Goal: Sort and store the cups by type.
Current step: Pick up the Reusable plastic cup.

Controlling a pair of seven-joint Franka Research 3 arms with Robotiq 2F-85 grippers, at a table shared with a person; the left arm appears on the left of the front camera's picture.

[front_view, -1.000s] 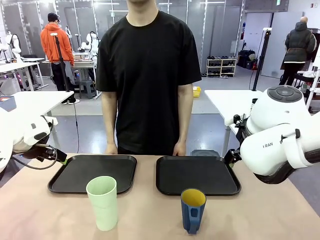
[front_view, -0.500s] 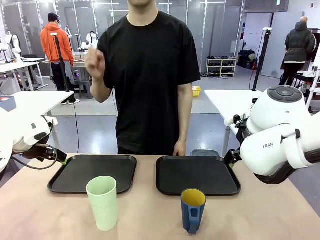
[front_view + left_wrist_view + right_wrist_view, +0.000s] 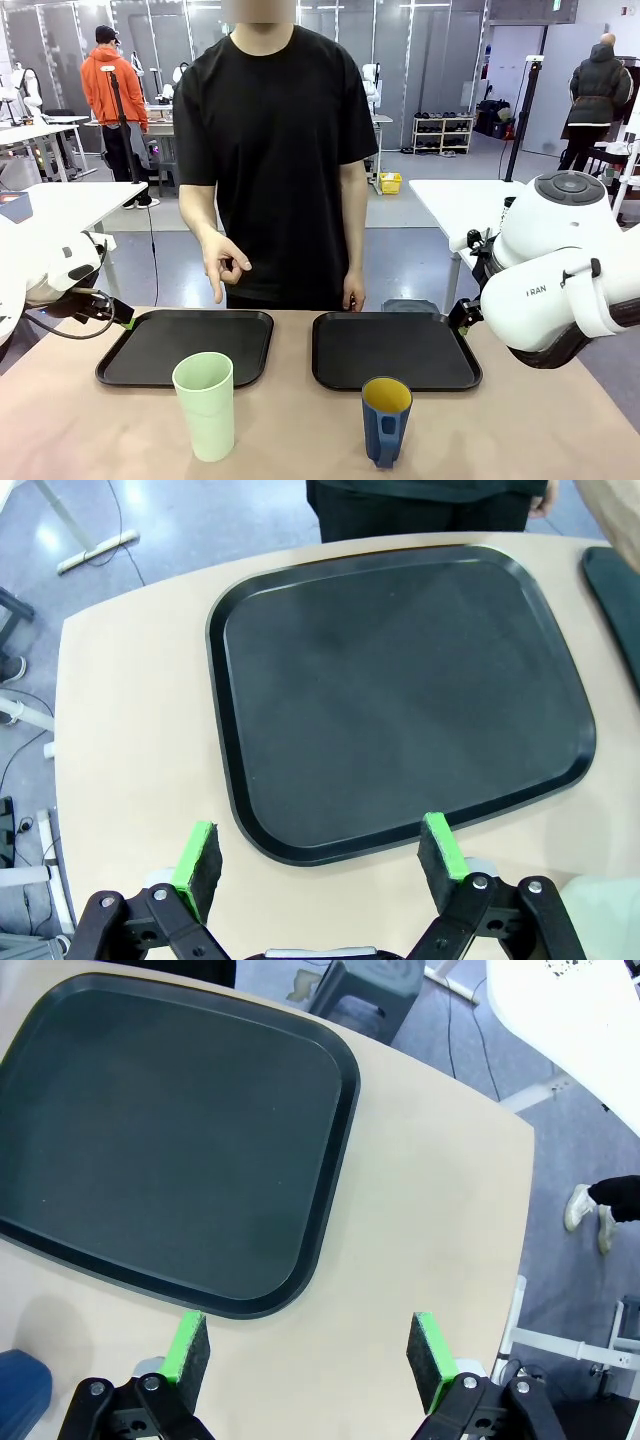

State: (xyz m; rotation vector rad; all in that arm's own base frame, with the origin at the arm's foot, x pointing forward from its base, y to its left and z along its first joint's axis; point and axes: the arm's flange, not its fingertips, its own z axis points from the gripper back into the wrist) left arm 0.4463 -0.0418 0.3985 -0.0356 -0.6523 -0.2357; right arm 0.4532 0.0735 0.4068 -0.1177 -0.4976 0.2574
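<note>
Both our left claw (image 3: pixel 318 860) and right claw (image 3: pixel 305 1355) stay open. The person's hand (image 3: pixel 224 262) has dropped toward the flat black plastic tray (image 3: pixel 400 680) ahead of the left claw, likely our cue. The pale mint-green plastic tumbler (image 3: pixel 205 405) and dark blue handled mug (image 3: pixel 386 420) stand beside the claws, unsorted.

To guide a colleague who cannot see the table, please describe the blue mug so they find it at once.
Two black trays lie side by side on the tan table. Before the right tray, nearer the robot, stands the blue mug. Unlike the taller pale green tumbler before the left tray, it has a handle and a yellow inside.
</note>
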